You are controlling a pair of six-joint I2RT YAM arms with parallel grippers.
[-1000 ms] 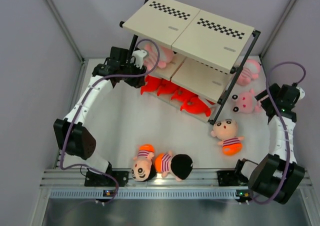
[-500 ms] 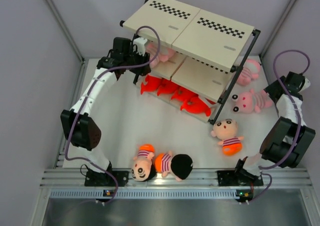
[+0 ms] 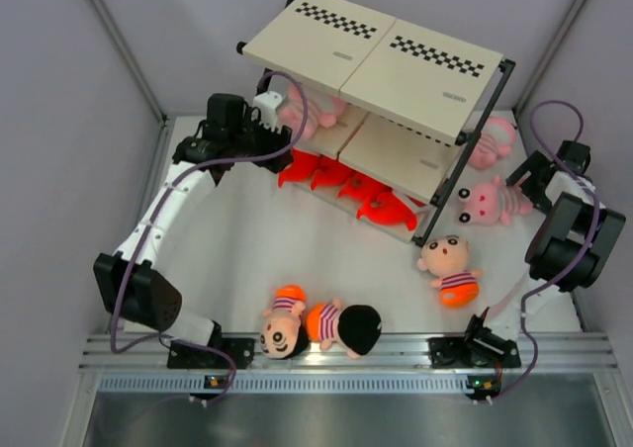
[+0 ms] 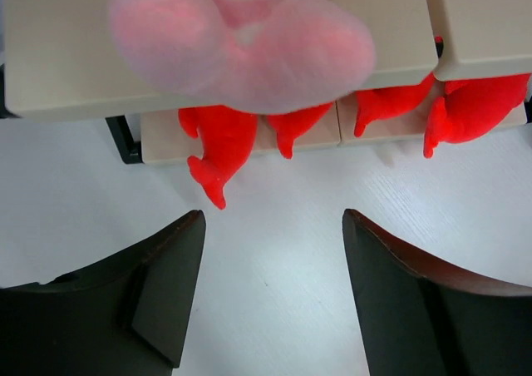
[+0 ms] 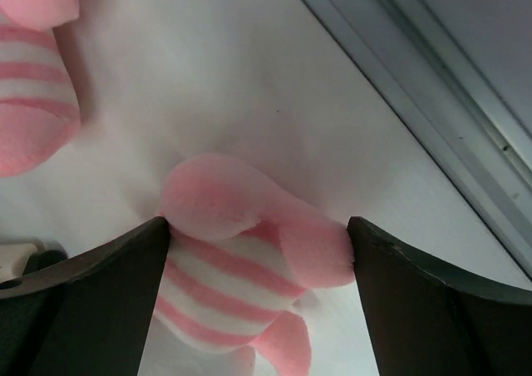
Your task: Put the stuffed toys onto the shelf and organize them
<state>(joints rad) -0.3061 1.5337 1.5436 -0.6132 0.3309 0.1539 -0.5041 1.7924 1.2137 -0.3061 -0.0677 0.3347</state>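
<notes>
The shelf (image 3: 376, 56) stands at the back of the table. One pink plush (image 3: 302, 116) lies on its middle board; it also shows in the left wrist view (image 4: 241, 43). My left gripper (image 3: 275, 142) is open and empty (image 4: 270, 226), just in front of that board. My right gripper (image 3: 521, 188) is open with its fingers on either side of a second pink plush (image 3: 487, 202), whose striped body (image 5: 233, 268) touches both. A third pink plush (image 3: 490, 140) lies beside the shelf's right end. Three boy dolls lie on the table: one (image 3: 450, 267) at the right, two (image 3: 284, 330) (image 3: 346, 326) near the front edge.
Several red plush toys (image 3: 341, 185) sit on the shelf's bottom board, also seen in the left wrist view (image 4: 220, 143). Grey walls close in both sides, and the right wall's metal rail (image 5: 432, 135) runs close beside my right gripper.
My left gripper has opened wider at the shelf, leaving the pink plush on the middle board. My right arm has folded and brought its gripper onto the second pink plush's rear.
</notes>
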